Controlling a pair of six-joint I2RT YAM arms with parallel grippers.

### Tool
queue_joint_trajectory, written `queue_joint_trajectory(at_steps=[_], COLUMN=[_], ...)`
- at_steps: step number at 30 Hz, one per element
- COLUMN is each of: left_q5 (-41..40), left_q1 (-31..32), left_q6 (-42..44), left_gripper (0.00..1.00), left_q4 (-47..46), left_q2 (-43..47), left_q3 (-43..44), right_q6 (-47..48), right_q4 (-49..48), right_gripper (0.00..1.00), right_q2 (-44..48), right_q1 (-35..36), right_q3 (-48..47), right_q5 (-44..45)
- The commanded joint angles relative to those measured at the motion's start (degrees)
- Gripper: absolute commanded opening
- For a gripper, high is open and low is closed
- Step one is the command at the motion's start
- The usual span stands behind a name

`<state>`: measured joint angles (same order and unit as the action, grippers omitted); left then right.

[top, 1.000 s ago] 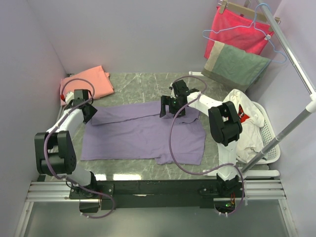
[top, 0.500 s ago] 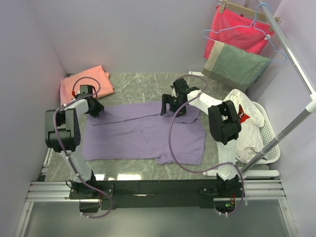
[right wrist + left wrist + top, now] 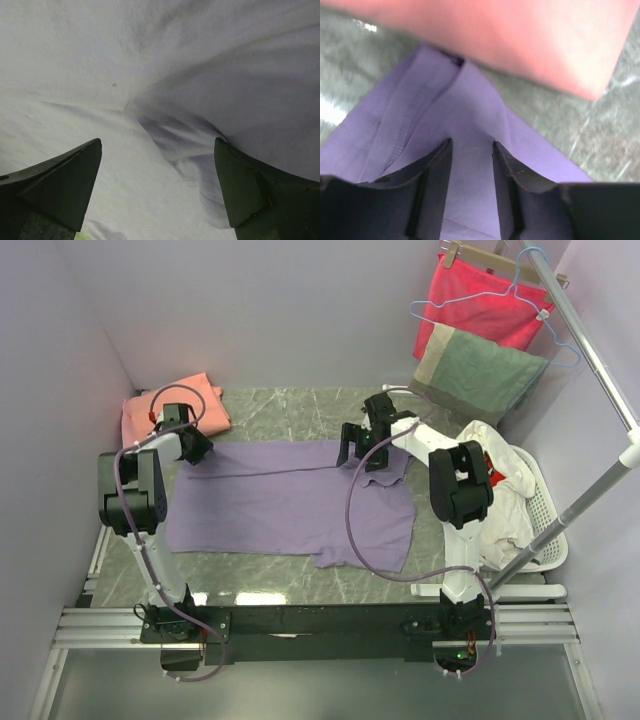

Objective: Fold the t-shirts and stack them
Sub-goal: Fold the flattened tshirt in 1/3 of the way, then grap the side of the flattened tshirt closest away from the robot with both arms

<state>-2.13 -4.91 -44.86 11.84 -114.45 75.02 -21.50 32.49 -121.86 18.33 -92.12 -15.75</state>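
Observation:
The large lavender t-shirt (image 3: pixel 290 500) lies spread on the marble table, its far edge pulled almost straight. My left gripper (image 3: pixel 192 450) is at the shirt's far left corner. In the left wrist view its jaws (image 3: pixel 472 150) stand narrowly apart, opening over the lavender cloth (image 3: pixel 470 115). The salmon-pink t-shirt (image 3: pixel 170 405) lies folded at the far left corner, just beyond that gripper, and it also shows in the left wrist view (image 3: pixel 520 35). My right gripper (image 3: pixel 352 452) is open and empty over the shirt's far right part (image 3: pixel 150 60), where a sleeve is bunched.
A white laundry basket (image 3: pixel 545 510) with white clothes stands at the right edge. A bright red cloth (image 3: pixel 480 305) and a grey-green towel (image 3: pixel 470 370) hang on a rack at the back right. Its metal pole (image 3: pixel 590 350) slants down the right side. Walls close in at left and back.
My left gripper moved away from me to the shirt's far left corner, and that corner went with it, so the far edge straightened. My right gripper shifted a little right and back.

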Motion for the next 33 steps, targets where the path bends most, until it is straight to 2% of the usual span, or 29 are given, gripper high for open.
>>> queue_joint_trajectory(at_steps=[1,3,4,5,7,9,13,21,25,33], left_q5=[2.74,2.31,-1.0,-1.99,-4.01,-4.11,-4.28,-5.96,-5.96,-4.46], left_q1=[0.51,1.39,2.7,3.32,4.46,4.47,4.47,4.47,4.47,4.47], left_q6=[1.18,1.27,1.27,1.27,1.09,0.39,-1.71,-6.29,-5.77,-5.41], left_gripper=[0.48,0.59,0.66,0.81,0.87,0.99,0.99,0.99,0.99,0.99], left_q4=[-1.9,-1.47,-0.86,0.19,0.99,2.13,4.07,9.26,11.62,11.9], left_q2=[7.28,11.34,15.53,17.84,24.41,28.65,40.24,57.83,60.4,61.11], left_q3=[-7.33,-8.84,-10.41,-11.56,-16.37,-20.51,-32.36,-45.4,-46.37,-46.72], right_q6=[1.72,0.23,-0.21,-1.69,-3.28,-5.39,-10.22,-25.16,-31.13,-38.97], right_q4=[-2.69,-4.88,-5.33,-5.07,-5.16,-5.42,-8.23,-18.33,-19.57,-15.36], right_gripper=[1.0,1.0,1.0,1.0,1.0,1.0,1.0,1.0,1.0,1.0], right_q2=[10.13,16.62,18.66,20.59,25.96,31.21,40.46,54.79,55.95,56.65], right_q1=[-0.84,-0.75,-0.84,-0.75,-0.57,0.3,4.34,15.76,20.86,31.15], right_q3=[6.74,10.27,13.94,15.81,22.04,28.96,40.85,60.19,63.11,62.41], right_q5=[2.39,5.09,6.16,7.21,8.71,8.02,7.57,7.84,8.98,14.25])
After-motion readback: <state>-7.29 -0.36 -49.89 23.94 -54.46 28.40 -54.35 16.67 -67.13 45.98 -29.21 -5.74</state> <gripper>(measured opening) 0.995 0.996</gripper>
